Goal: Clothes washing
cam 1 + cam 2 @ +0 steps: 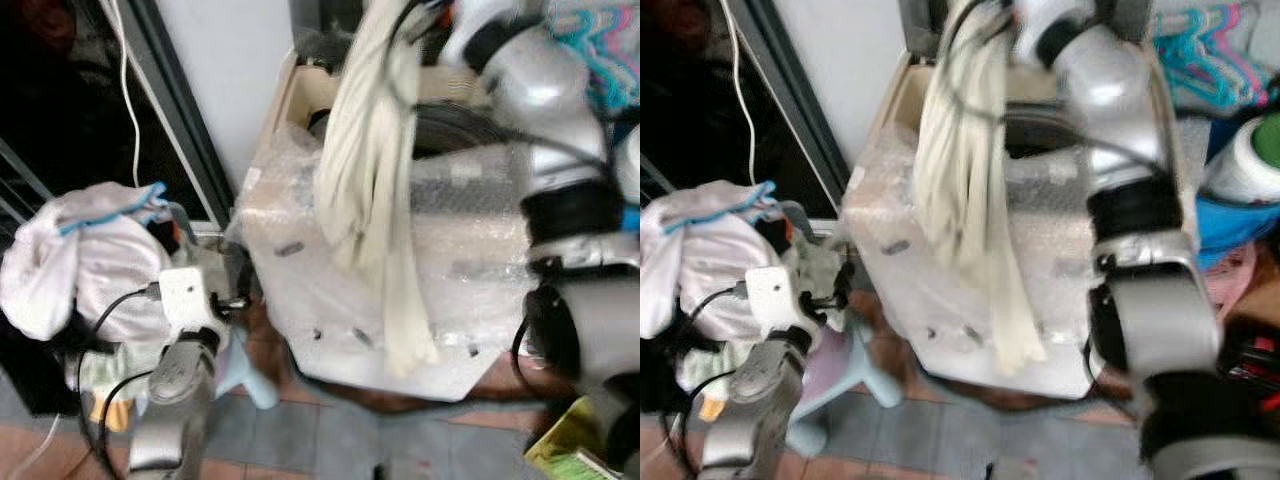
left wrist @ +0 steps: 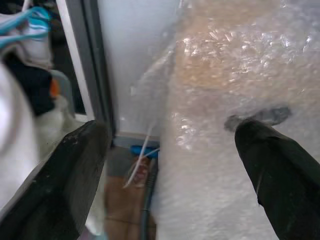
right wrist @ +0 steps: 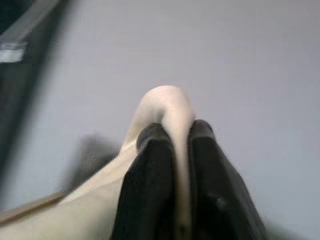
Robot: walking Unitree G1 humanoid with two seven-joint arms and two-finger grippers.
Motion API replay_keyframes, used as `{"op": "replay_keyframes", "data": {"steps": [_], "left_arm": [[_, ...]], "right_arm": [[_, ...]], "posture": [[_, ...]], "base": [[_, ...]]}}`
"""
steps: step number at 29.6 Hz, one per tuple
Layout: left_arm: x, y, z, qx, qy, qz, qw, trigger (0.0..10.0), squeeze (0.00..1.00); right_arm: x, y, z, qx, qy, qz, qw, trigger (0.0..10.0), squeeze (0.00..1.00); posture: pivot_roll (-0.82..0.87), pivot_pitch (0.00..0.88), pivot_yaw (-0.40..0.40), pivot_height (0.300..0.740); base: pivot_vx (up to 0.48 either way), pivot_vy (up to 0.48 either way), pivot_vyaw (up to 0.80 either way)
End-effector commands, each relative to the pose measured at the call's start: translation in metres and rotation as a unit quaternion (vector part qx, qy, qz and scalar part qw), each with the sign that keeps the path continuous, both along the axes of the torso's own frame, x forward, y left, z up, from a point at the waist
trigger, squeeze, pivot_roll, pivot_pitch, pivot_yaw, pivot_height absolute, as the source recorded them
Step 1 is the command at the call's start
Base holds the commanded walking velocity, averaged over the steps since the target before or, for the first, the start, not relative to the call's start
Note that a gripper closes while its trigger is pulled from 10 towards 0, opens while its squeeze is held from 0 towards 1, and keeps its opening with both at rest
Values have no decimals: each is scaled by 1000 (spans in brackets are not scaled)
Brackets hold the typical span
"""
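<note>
Nearest the robot, low on its left, the left end effector [image 2: 165, 165] hangs released, its two black fingers [image 2: 55, 185] spread wide apart with nothing between them. It sits just beside the lower front corner of the washing machine [image 1: 330, 260], close to the machine's bubble-wrap covering. Grey and reddish floor tiles [image 1: 330, 430] run underneath, and a pale blue stool [image 1: 855, 375] stands beside the left arm.

Left of that arm, a heap of white laundry [image 1: 75, 260] with a light blue trim sits piled up, a dark doorway with a grey door frame [image 1: 185, 120] behind it. A thin white cable [image 1: 128, 90] hangs down in the doorway.

Further back, the washing machine is wrapped in clear bubble wrap, its dark round opening on top. A long cream cloth [image 1: 375, 190] hangs down over the machine's front, reaching well below the top edge.

High up, the right end effector [image 3: 180, 175] is clenched on the upper fold of the cream cloth, the fabric pinched between its fingers against a plain grey wall [image 3: 240, 60]. Beyond the right arm, turquoise and pink hangers [image 1: 1210, 55] are bunched together.
</note>
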State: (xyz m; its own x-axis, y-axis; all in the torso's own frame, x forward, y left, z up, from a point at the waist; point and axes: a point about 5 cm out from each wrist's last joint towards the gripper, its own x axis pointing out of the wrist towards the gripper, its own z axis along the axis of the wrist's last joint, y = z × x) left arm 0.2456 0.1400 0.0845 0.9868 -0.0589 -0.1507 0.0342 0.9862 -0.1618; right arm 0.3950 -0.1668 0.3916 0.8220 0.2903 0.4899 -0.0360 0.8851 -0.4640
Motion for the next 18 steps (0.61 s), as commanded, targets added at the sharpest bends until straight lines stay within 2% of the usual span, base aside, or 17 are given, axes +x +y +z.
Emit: {"op": "replay_keyframes", "data": {"steps": [1, 3, 6, 8, 9, 12, 13, 14, 15, 16, 17, 18], "left_arm": [[-1, 13, -1, 15, 2, 25, 1000, 10000, 0], [-2, 12, -2, 12, -1, 25, 1000, 10000, 0], [-2, 9, -2, 12, -2, 23, 1000, 10000, 0], [-2, 7, -2, 12, -1, 23, 1000, 10000, 0], [-2, 6, -3, 12, 0, 24, 1000, 10000, 0], [-3, 6, -3, 12, 1, 27, 1000, 10000, 0], [-3, 6, -3, 12, 1, 27, 1000, 10000, 0], [-4, 8, -4, 15, 3, 28, 999, 10000, 0], [-4, 9, -5, 16, 3, 29, 999, 10000, 0], [-5, 11, -5, 19, 5, 29, 999, 10000, 0], [-5, 11, -5, 19, 5, 29, 999, 10000, 0], [-5, 12, -6, 20, 6, 29, 999, 10000, 0]], "right_arm": [[-20, 3, 59, 15, -129, -31, 991, 10000, 0], [-33, -6, 87, 33, -185, -44, 981, 10000, 0], [-30, -6, 83, 38, -169, -28, 984, 10000, 0], [-17, 1, 52, 21, -113, -2, 993, 10000, 0], [-5, 7, 24, 6, -68, 15, 998, 10000, 0], [7, 12, -36, 3, 25, 48, 999, 10000, 0], [7, 12, -36, 3, 25, 48, 999, 10000, 0], [6, 15, -76, -7, 79, 70, 994, 10000, 0], [3, 17, -93, -7, 99, 79, 992, 10000, 0], [-6, 15, -119, 28, 141, 89, 986, 10000, 0], [-6, 15, -119, 28, 141, 89, 986, 10000, 0], [-16, 13, -135, 55, 170, 96, 979, 10000, 0]], "posture": [[-69, 0, 96, 740], [-74, 0, 92, 740], [-79, 0, 87, 740], [-77, 0, 85, 740], [-75, 0, 84, 740], [-71, 1, 84, 740], [-71, 1, 84, 740], [-71, 3, 85, 740], [-71, 3, 85, 740], [-76, 9, 87, 740], [-76, 9, 87, 740], [-78, 10, 88, 740]], "base": [[270, 0, 0], [0, 0, 0], [0, 0, 0], [0, 0, 0], [0, 0, 0], [0, 0, 0], [0, 0, 0], [0, 0, 0], [0, 0, 0], [0, 0, 0], [0, 0, 0], [0, 0, 0]]}}
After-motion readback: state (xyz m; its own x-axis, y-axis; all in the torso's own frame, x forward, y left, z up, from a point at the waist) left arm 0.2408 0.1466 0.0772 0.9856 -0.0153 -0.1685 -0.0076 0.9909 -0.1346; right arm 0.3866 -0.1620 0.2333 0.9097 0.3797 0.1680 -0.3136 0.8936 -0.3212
